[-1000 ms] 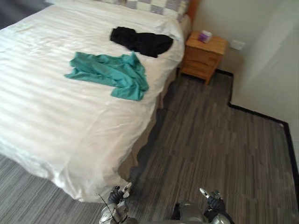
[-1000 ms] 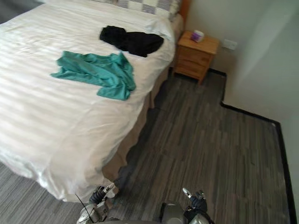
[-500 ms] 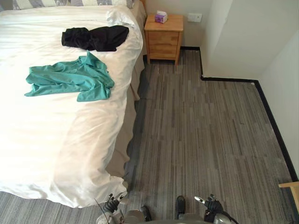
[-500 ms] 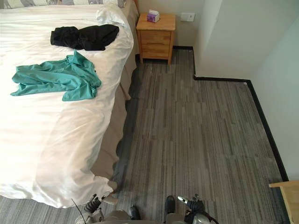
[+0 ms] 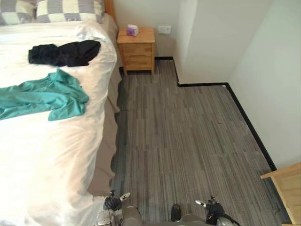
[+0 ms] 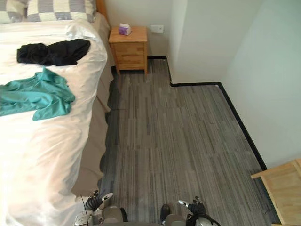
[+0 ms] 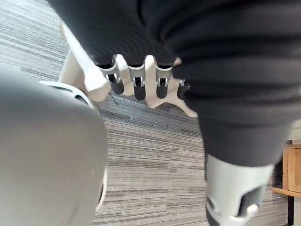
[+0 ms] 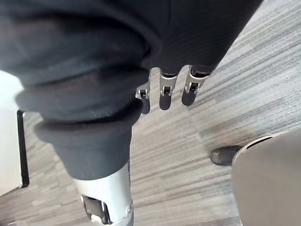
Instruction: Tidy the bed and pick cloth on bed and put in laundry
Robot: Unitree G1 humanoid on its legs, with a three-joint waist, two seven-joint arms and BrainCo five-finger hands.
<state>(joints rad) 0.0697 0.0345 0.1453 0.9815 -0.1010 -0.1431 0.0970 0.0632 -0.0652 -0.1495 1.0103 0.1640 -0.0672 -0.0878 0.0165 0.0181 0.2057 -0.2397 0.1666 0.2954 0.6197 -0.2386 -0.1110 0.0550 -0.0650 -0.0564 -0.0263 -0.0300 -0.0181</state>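
A teal cloth (image 5: 47, 96) lies spread on the white bed (image 5: 37, 155), near its right side. A black cloth (image 5: 63, 52) lies bunched further up, close to the pillows. My left hand (image 5: 113, 203) hangs low by the bed's near corner, far from both cloths. My right hand (image 5: 212, 208) hangs over the floor at the lower right. In the wrist views the left hand's fingers (image 7: 136, 84) and the right hand's fingers (image 8: 164, 92) hang relaxed with nothing in them.
A wooden nightstand (image 5: 136, 49) with a purple tissue box (image 5: 132, 30) stands beside the bed head. Checked pillows (image 5: 66, 9) lie at the top. A wall corner juts out at the upper right. Light wooden furniture (image 5: 287, 188) shows at the lower right. Grey striped floor runs beside the bed.
The camera has swung to the right, so the bed and cloths now sit further left and the wooden furniture has come into view. Both hands hang as before.
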